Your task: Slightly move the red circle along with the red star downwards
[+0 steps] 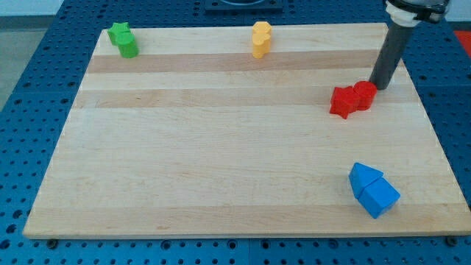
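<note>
The red circle [364, 95] and the red star [342, 101] sit touching each other at the view's right, the star to the left of the circle. My tip [380, 86] stands just to the upper right of the red circle, at or very near its edge. The dark rod rises from there toward the view's top right corner.
Two blue blocks [373, 189] lie together at the lower right. Two green blocks [124, 40] sit at the top left corner. Two yellow blocks [260, 39] sit at the top middle. The wooden board [221, 147] rests on a blue perforated table.
</note>
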Robot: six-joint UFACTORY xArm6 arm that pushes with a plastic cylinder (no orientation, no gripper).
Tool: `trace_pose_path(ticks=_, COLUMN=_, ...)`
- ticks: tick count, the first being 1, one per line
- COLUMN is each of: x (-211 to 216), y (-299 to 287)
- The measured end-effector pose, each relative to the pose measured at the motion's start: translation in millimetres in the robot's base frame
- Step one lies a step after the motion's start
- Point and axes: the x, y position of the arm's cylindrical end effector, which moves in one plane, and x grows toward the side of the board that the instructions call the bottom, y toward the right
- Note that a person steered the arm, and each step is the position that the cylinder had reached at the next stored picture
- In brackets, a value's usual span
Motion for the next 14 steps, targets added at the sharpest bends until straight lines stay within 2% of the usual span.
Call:
trace_pose_path(ticks=3, x=24.5, y=-0.6)
trace_pose_path(ticks=6, x=-12.8, y=-1.3)
trace_pose_path(ticks=8, x=11.9, y=-1.7)
trace_pose_path(ticks=12, x=34.2, y=-1.7)
trace_pose_path(ticks=13, x=21.9, y=-1.7)
trace_pose_path(ticks=14, x=-38.2, y=-0.3)
